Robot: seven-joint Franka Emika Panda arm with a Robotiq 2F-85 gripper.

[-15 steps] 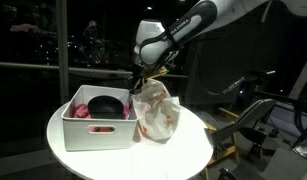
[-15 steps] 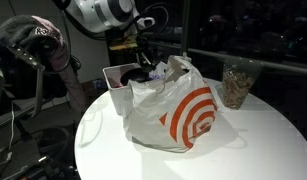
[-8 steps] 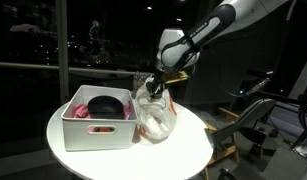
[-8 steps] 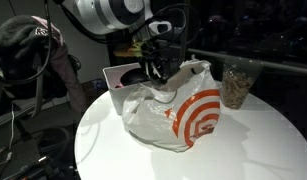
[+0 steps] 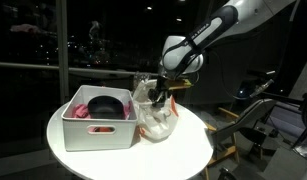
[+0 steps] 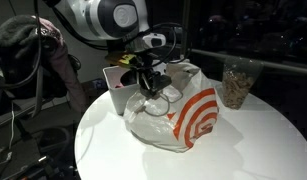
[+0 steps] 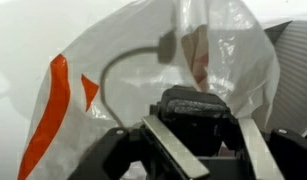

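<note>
The end effector (image 7: 198,128) is clamped on a black adapter (image 7: 198,108), whose cable (image 7: 111,70) loops away across the plastic. It hangs at the top of the white bag (image 6: 198,120) with the orange bullseye, slumped in the middle of the round table (image 6: 258,150). Just beside the bag sits a white bin (image 5: 98,136) holding a black bowl (image 5: 106,103) and a pink thing (image 5: 81,111). A clear plastic bag (image 6: 235,85) stands apart behind.
</note>
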